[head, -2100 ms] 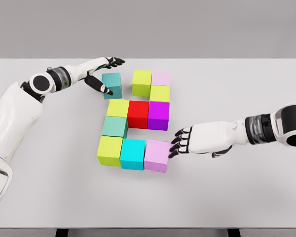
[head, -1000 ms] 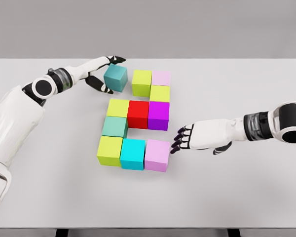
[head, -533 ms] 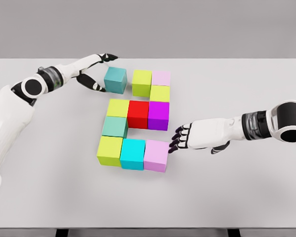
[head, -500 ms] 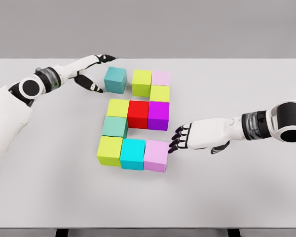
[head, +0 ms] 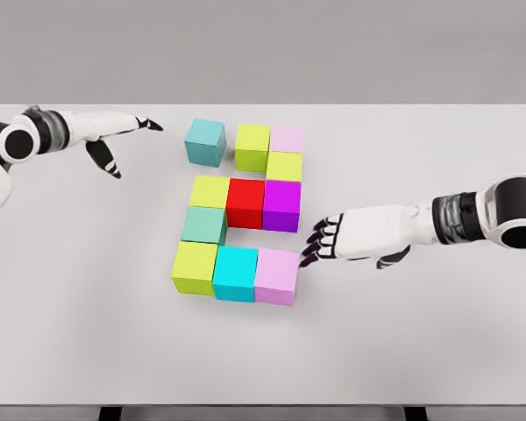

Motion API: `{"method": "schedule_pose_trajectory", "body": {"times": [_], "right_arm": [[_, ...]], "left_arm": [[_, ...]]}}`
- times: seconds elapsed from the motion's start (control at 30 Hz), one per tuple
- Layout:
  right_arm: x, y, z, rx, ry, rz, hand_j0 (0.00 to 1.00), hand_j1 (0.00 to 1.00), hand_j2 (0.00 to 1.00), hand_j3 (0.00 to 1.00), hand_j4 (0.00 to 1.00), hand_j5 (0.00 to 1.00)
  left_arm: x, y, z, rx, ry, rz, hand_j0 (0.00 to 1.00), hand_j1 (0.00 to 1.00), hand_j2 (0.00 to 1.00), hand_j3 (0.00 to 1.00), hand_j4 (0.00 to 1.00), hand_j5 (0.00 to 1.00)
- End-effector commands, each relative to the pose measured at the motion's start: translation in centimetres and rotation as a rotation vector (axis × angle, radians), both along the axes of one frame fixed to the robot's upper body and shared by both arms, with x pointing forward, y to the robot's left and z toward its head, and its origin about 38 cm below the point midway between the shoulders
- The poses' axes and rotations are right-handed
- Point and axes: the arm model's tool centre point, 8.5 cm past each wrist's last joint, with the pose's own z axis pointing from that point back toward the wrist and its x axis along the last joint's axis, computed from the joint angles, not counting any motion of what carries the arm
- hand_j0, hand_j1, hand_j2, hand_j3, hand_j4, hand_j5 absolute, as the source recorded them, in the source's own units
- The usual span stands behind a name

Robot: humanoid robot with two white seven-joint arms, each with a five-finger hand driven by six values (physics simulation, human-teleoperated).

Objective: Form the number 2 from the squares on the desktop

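Coloured cubes form a 2 on the white table [head: 421,333]. The top row is a teal cube [head: 205,141], a yellow-green cube [head: 252,146] and a pale pink cube [head: 287,139]; the teal one stands slightly apart. Below are a yellow-green cube [head: 284,166], then yellow-green, red [head: 245,203] and purple [head: 281,205] cubes, a green-teal cube [head: 202,225], and a bottom row of yellow-green [head: 195,267], cyan [head: 236,273] and lilac [head: 277,275] cubes. My left hand [head: 123,145] is open, well left of the teal cube. My right hand [head: 320,242] is open, fingertips at the lilac cube's right edge.
My left hand let go of the teal cube beside the top row and drew back to the left. The right hand stayed by the lilac cube.
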Motion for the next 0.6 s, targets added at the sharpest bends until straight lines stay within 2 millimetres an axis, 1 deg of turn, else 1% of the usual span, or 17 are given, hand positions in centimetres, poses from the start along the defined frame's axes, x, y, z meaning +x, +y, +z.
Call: {"method": "schedule_pose_trajectory", "body": {"times": [0.0,0.03,0.07,0.1,0.13,0.17,0.2,0.23,0.27,0.33,0.4,0.47,0.5,0.53,0.57], "right_arm": [[0.2,-1.3,0.5,-0.008,-0.006,-0.03,1.0,1.0,1.0,1.0,1.0,1.0],[1.0,-3.3,1.6,-0.01,-0.025,-0.086,1.0,1.0,1.0,1.0,1.0,1.0],[2.3,-4.8,3.7,0.057,-0.041,-0.156,1.0,1.0,1.0,1.0,1.0,1.0],[3.9,-7.2,5.8,0.165,-0.025,-0.264,1.0,1.0,1.0,1.0,1.0,1.0],[4.9,-10.1,7.9,0.276,-0.008,-0.363,1.0,1.0,1.0,1.0,1.0,1.0],[5.0,-10.5,8.9,0.32,-0.01,-0.371,1.0,1.0,1.0,1.0,1.0,1.0],[4.9,-10.3,9.2,0.324,-0.017,-0.363,1.0,1.0,1.0,1.0,1.0,1.0],[4.8,-9.6,9.8,0.339,-0.03,-0.345,1.0,1.0,1.0,1.0,1.0,1.0],[4.8,-9.5,10.3,0.357,-0.041,-0.342,1.0,1.0,1.0,1.0,1.0,1.0],[5.4,-10.6,10.2,0.378,-0.027,-0.437,1.0,1.0,1.0,1.0,1.0,1.0],[5.7,-11.1,10.2,0.396,-0.007,-0.477,1.0,1.0,1.0,1.0,1.0,1.0],[5.3,-11.7,11.7,0.511,0.027,-0.476,1.0,1.0,1.0,1.0,1.0,1.0],[4.8,-11.8,11.1,0.533,0.039,-0.476,1.0,1.0,1.0,1.0,1.0,1.0],[4.4,-11.9,11.2,0.554,0.034,-0.473,1.0,1.0,1.0,1.0,1.0,1.0],[3.8,-11.2,12.1,0.567,0.013,-0.427,1.0,1.0,1.0,1.0,1.0,1.0]], "left_arm": [[0.1,-0.2,-0.2,0.05,-0.001,-0.006,0.99,0.99,0.99,0.99,0.99,0.99],[0.2,-1.1,-0.2,0.044,-0.005,-0.02,0.99,0.99,0.99,0.99,0.99,0.99],[0.2,-1.4,-0.3,0.048,-0.005,-0.025,0.99,0.99,0.99,0.99,0.99,0.99],[0.2,-1.4,-0.3,0.062,-0.007,-0.031,0.99,0.99,0.99,0.99,0.99,0.99],[0.2,-1.6,-0.2,0.066,-0.013,-0.039,0.99,0.99,0.99,0.99,0.99,0.99],[0.2,-2.4,0.2,0.066,-0.028,-0.06,0.99,0.99,0.99,0.99,0.99,0.99],[0.2,-3.0,0.6,0.064,-0.043,-0.077,0.99,0.99,0.99,0.99,0.99,0.99],[0.0,-3.5,1.0,0.067,-0.06,-0.096,0.99,0.99,0.99,0.99,0.99,0.99],[0.1,-3.7,1.3,0.087,-0.072,-0.105,0.99,0.99,0.99,0.99,0.99,0.99],[0.2,-3.7,1.5,0.097,-0.076,-0.107,0.99,0.99,0.99,0.99,0.99,0.99],[0.3,-3.8,1.4,0.111,-0.069,-0.112,0.99,0.99,0.99,0.99,0.99,0.99],[0.6,-3.5,1.6,0.127,-0.062,-0.105,0.99,0.99,0.99,0.99,0.99,0.99],[0.7,-3.1,1.7,0.135,-0.059,-0.099,0.99,0.99,0.99,0.99,0.99,0.99],[0.8,-2.8,1.9,0.139,-0.059,-0.094,0.99,0.99,0.99,0.99,0.99,0.99],[0.9,-2.7,1.9,0.154,-0.053,-0.095,0.99,0.99,0.99,0.99,0.99,0.99]]}}
